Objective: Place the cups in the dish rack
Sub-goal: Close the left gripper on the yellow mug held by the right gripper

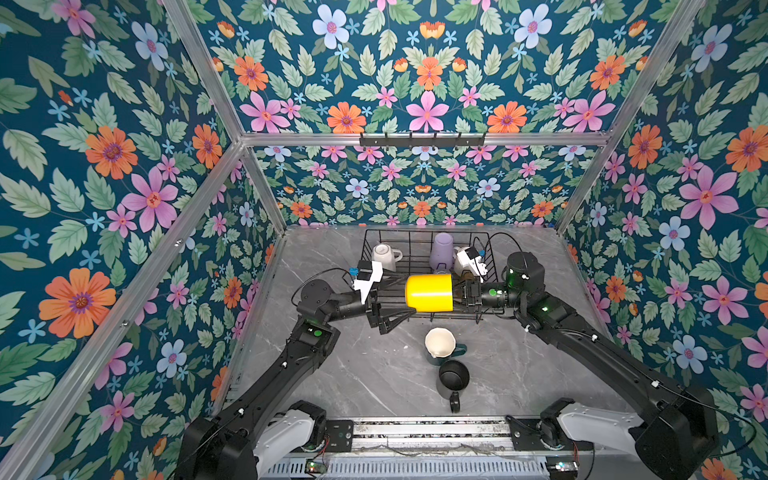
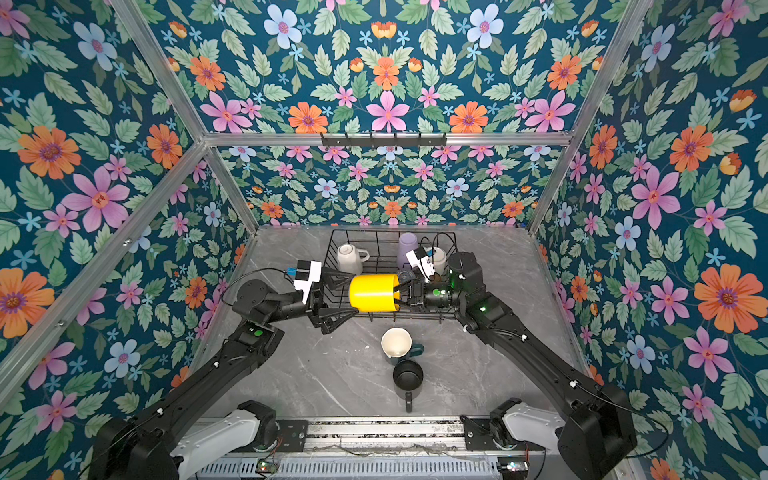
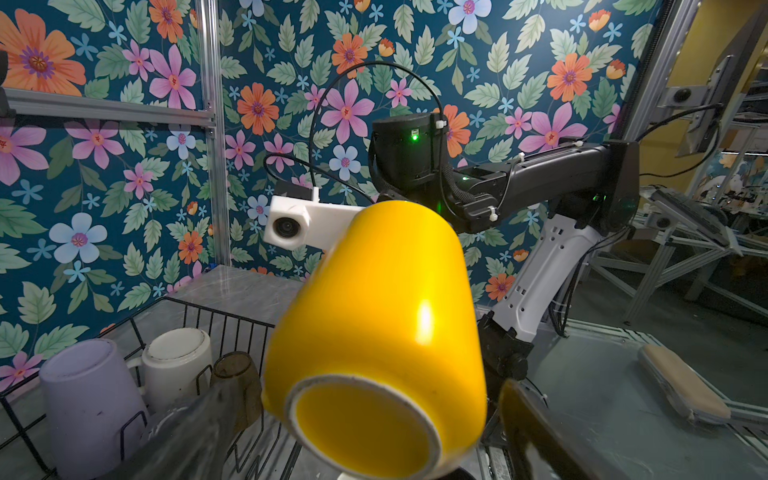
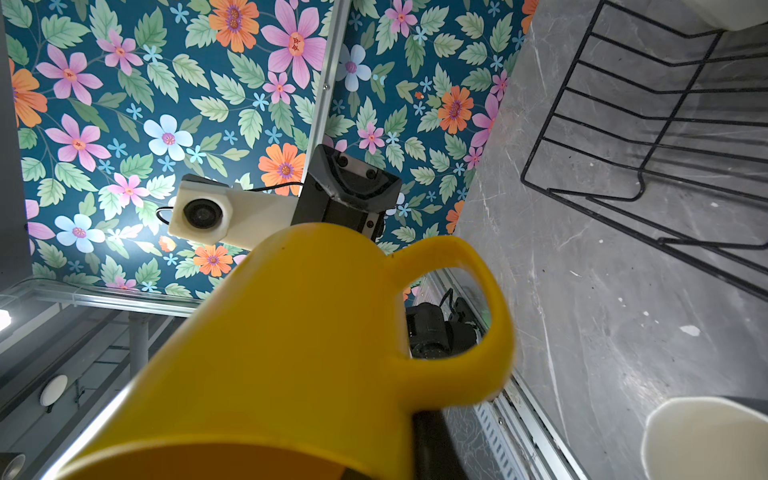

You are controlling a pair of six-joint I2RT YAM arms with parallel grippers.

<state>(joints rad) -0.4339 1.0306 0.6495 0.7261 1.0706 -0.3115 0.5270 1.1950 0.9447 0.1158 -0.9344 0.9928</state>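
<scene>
The yellow mug (image 1: 429, 292) (image 2: 373, 292) hangs on its side over the front of the black wire dish rack (image 1: 415, 231) (image 3: 224, 320). My right gripper (image 1: 457, 293) (image 4: 399, 453) is shut on its rim, next to the handle (image 4: 478, 332). My left gripper (image 1: 409, 297) (image 3: 365, 432) is open, a finger on either side of the mug's base (image 3: 361, 428). Upside down in the rack stand a white mug (image 1: 384, 255), a lavender tumbler (image 1: 442, 251) (image 3: 89, 399), another white mug (image 3: 178, 361) and an olive-amber glass (image 3: 237, 374). On the table stand a dark green mug (image 1: 440, 345) and a black mug (image 1: 453, 378).
The grey marble table (image 1: 332, 374) is walled on three sides by floral panels with aluminium posts. A black hook rail (image 1: 422, 139) is fixed high on the back wall. The arms' base rail (image 1: 415, 432) runs along the front edge.
</scene>
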